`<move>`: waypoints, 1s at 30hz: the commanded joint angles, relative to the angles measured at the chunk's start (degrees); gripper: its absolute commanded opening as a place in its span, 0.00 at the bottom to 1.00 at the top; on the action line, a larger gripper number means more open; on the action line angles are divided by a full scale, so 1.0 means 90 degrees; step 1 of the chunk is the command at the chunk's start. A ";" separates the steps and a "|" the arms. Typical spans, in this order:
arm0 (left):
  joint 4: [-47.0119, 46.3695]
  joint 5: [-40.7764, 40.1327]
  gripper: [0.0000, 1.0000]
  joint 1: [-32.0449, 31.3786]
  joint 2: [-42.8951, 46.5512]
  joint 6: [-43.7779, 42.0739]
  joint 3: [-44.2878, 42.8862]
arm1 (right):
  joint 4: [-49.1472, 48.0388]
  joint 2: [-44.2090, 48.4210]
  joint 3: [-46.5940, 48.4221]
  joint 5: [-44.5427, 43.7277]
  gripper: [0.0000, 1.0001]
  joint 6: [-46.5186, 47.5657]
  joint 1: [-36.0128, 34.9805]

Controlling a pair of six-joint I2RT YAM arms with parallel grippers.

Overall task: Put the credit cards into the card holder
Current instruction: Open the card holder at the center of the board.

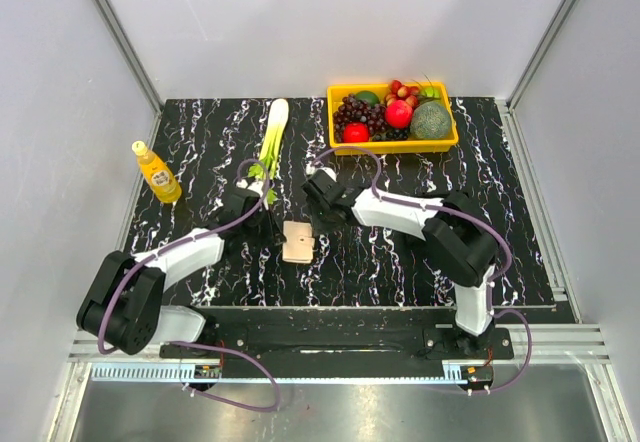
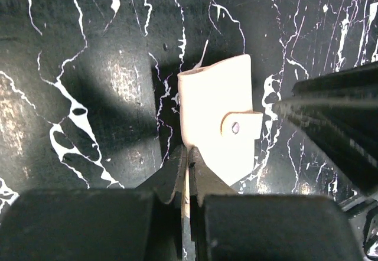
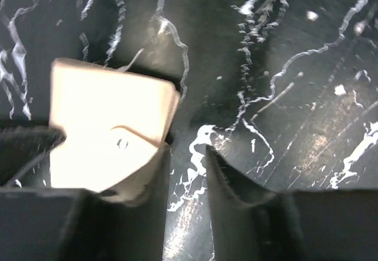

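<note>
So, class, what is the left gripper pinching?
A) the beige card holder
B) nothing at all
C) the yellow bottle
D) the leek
A: in the left wrist view the left gripper is shut on the near edge of the card holder.

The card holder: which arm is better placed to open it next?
Probably right: the right gripper stands open and empty beside the card holder, while the left gripper is shut on its edge, steadying it.
</note>
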State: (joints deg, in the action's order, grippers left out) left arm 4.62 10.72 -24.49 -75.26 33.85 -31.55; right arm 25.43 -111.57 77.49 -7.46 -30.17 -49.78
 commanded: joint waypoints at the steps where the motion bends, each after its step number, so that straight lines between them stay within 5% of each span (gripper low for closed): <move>1: 0.0140 -0.0195 0.00 0.0045 -0.0366 -0.0625 -0.0614 | -0.1007 0.0589 -0.0338 0.0653 0.45 0.1514 -0.0143; 3: 0.0141 -0.0079 0.00 0.0075 -0.0659 -0.0859 -0.0829 | -0.1184 0.0648 -0.0436 0.0790 0.69 0.2052 -0.0114; 5: 0.0111 0.0204 0.00 0.0152 -0.0942 -0.1123 -0.1035 | -0.1350 0.0687 -0.0524 0.1061 0.75 0.2491 -0.0084; 11: -0.0230 0.1425 0.00 0.0787 -0.1744 -0.1212 -0.1153 | -0.2501 0.0844 -0.1197 0.0917 0.71 0.3546 -0.0045; 19: -0.0396 0.1641 0.00 0.0827 -0.1989 -0.1212 -0.1075 | -0.4729 0.1185 -0.2292 0.1658 0.74 0.4574 0.0306; 30: -0.0484 0.1700 0.00 0.0827 -0.1901 -0.1212 -0.1094 | -0.3930 0.0512 -0.1442 0.3045 0.70 0.4759 0.0482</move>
State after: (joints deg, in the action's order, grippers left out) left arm 1.76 24.93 -16.86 -91.98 23.99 -40.88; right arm -10.35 -105.23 61.17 13.76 10.83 -45.21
